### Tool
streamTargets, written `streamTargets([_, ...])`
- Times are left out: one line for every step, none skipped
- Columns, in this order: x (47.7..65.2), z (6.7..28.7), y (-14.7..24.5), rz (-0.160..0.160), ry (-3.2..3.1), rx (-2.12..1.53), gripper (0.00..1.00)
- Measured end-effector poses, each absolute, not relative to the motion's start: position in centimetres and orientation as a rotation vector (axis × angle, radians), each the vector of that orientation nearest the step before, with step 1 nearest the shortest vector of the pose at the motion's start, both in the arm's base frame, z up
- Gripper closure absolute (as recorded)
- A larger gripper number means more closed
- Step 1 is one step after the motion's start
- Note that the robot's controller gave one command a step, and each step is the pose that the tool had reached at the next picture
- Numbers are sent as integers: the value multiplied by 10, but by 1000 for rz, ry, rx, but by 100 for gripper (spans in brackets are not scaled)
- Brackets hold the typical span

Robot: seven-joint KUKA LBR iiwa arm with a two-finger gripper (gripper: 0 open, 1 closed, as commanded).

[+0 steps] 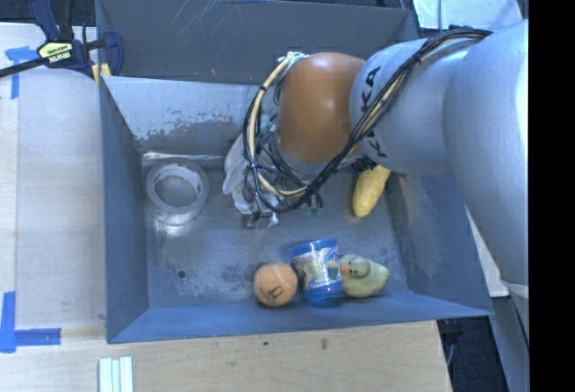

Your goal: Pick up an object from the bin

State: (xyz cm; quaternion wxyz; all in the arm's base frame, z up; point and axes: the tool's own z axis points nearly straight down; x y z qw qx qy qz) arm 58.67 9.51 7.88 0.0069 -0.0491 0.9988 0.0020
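My gripper (257, 217) hangs low in the middle of the bin, under the orange wrist cover and its cables. Right beside it on the left lies a crumpled whitish-grey thing (234, 173), partly hidden by the cables; whether the gripper touches it I cannot tell. A clear roll of tape (176, 189) lies flat further left. A yellow banana-shaped thing (370, 191) lies to the right, half under the arm.
Along the bin's near wall sit an orange ball (275, 283), a small clear jar with blue trim (316, 272) and a yellow-green rubber duck (365, 276), side by side. The arm covers the bin's right and back.
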Motion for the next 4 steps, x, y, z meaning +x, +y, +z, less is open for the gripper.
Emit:
streamTargets([587, 79, 95, 6, 3124, -153, 100])
streamTargets([582, 181, 101, 7, 3125, -92, 100])
streamTargets([582, 181, 101, 7, 3125, -92, 100])
streamTargets([582, 286, 114, 8, 3123, -46, 100])
